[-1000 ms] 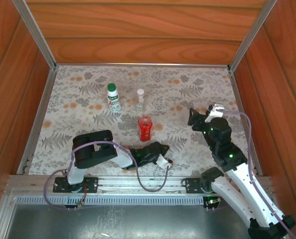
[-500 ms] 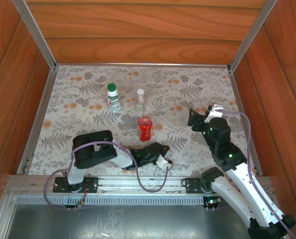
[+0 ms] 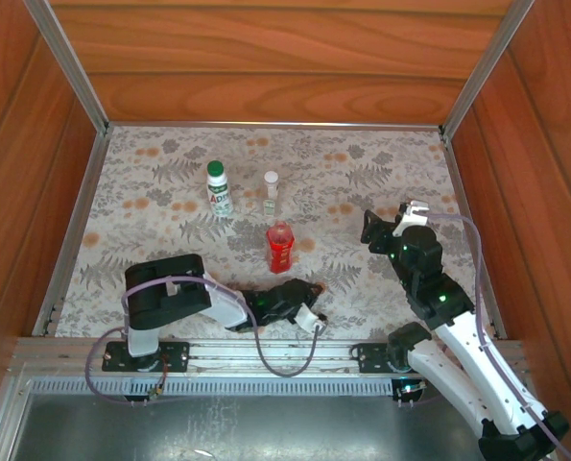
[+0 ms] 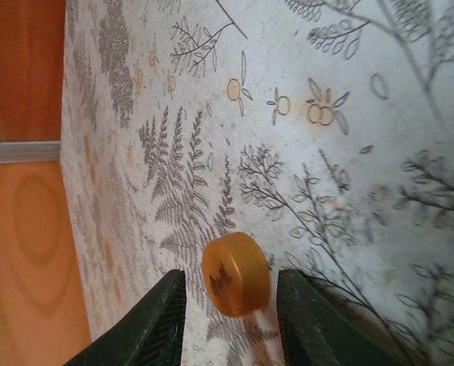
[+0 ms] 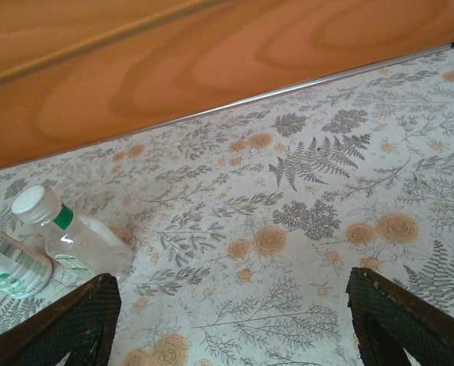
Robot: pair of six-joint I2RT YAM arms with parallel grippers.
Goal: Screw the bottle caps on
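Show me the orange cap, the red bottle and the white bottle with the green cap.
orange cap (image 4: pixel 237 274), left wrist view, its rounded side
red bottle (image 3: pixel 279 250), top external view, its body
white bottle (image 3: pixel 220 198), top external view, its label

Labelled bottle (image 3: pixel 219 189) left of tiny bottle (image 3: pixel 271 191); third bottle (image 3: pixel 279 247) nearer; loose cap (image 4: pixel 236 274) btwn left jaws, on mat (image 3: pixel 391 163).

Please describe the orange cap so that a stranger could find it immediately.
On the flowered mat, go to the near edge, where the left gripper lies low. The orange cap sits between its fingers. Unlike the flat orange flowers printed around it, it is a thick, solid disc.
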